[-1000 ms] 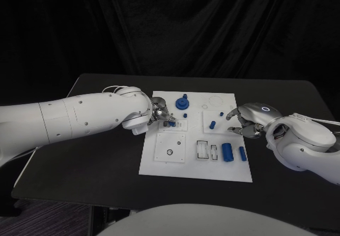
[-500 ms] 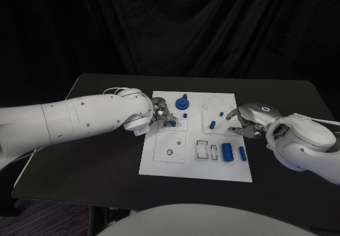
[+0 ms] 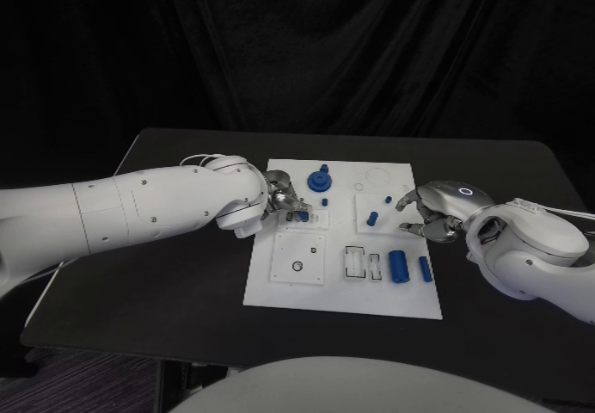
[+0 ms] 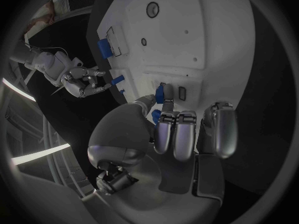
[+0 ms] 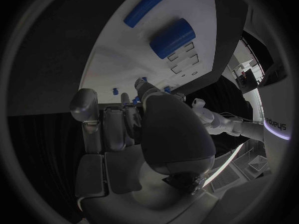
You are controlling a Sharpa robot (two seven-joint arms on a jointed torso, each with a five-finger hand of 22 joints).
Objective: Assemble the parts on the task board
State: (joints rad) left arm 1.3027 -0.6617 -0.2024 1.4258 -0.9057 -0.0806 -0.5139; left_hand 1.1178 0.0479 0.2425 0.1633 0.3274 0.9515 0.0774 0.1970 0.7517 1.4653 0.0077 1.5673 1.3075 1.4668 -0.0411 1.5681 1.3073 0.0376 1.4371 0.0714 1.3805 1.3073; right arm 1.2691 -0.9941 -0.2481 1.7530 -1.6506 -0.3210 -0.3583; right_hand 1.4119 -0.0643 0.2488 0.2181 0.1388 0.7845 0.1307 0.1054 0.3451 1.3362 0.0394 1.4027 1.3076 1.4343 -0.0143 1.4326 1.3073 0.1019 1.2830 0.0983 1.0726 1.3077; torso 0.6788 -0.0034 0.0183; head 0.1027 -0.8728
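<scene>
While my left hand (image 3: 280, 201) pinches a small blue part (image 4: 160, 93) over its slot near the task board's (image 3: 341, 292) left edge at mid-bench, my right hand (image 3: 426, 215) waits curled and unladen at the board's right edge.

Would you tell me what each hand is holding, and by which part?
The left hand pinches a small blue part by one end; the right hand holds nothing.

The word "sharpa" stands in dark letters, running sideways, on a white panel (image 5: 272, 118) in the right wrist view.
</scene>
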